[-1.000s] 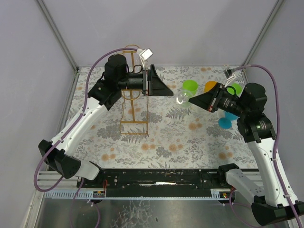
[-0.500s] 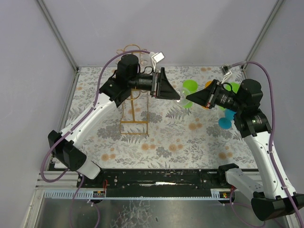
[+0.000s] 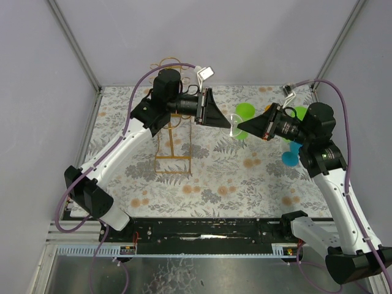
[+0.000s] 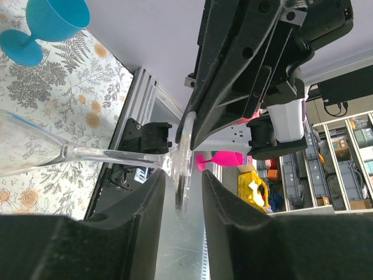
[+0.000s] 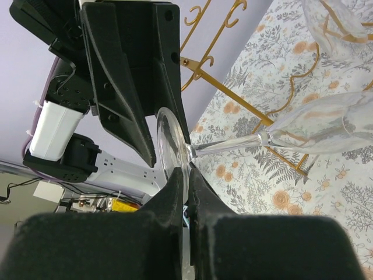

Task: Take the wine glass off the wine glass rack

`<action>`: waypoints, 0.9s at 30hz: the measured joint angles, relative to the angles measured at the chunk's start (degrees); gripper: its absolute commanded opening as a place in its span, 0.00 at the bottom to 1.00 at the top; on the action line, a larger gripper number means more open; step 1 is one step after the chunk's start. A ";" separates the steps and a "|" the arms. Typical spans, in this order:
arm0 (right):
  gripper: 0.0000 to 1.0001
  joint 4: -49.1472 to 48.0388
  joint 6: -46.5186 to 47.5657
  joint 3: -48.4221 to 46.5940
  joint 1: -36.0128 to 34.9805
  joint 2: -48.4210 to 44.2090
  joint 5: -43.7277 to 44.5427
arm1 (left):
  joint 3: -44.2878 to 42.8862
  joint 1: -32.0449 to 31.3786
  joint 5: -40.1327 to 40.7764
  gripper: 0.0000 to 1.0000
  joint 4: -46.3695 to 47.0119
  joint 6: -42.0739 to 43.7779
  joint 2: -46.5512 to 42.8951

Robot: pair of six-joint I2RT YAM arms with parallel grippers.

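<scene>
The clear wine glass point(image 3: 234, 124) hangs in mid-air over the flowered table, off to the right of the gold wire wine glass rack point(image 3: 173, 147). My right gripper point(image 5: 187, 170) is shut on the rim of the glass's round foot. The stem and bowl point(image 5: 315, 125) hang down from it. My left gripper point(image 4: 182, 178) faces it from the other side. Its jaws straddle the same foot point(image 4: 182, 169), narrowed but with a gap still showing on one side. In the top view the two grippers meet tip to tip: left point(image 3: 228, 122), right point(image 3: 240, 128).
Green cups point(image 3: 245, 111), an orange cup point(image 3: 271, 110) and a blue goblet point(image 3: 290, 158) stand at the back right, below the right arm. A second clear glass point(image 5: 332, 23) shows by the rack's gold hooks point(image 5: 201, 61). Grey walls close in the table.
My left arm swung right, away from the rack, to the glass's foot, and its jaws narrowed around it. My right gripper shifted slightly left with the glass.
</scene>
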State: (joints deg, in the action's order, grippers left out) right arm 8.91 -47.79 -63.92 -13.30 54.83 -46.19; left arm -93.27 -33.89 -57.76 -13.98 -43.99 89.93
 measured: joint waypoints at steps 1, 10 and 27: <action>0.00 -0.31 0.00 0.00 -0.04 -0.04 0.00 | 0.00 0.07 -0.02 0.23 0.02 -0.02 0.00; 0.00 -1.86 -0.20 -0.02 -0.28 -0.15 0.11 | 0.59 0.35 -0.26 0.00 0.20 -0.02 -0.11; 0.91 18.16 14.25 -11.87 -1.33 -4.42 14.16 | -12.81 -3.54 4.66 0.00 -14.36 22.73 0.07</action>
State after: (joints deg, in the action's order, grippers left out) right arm 27.07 -33.54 -75.79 -14.63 50.41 -32.03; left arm -106.08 -37.43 -53.10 -28.34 -21.26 90.00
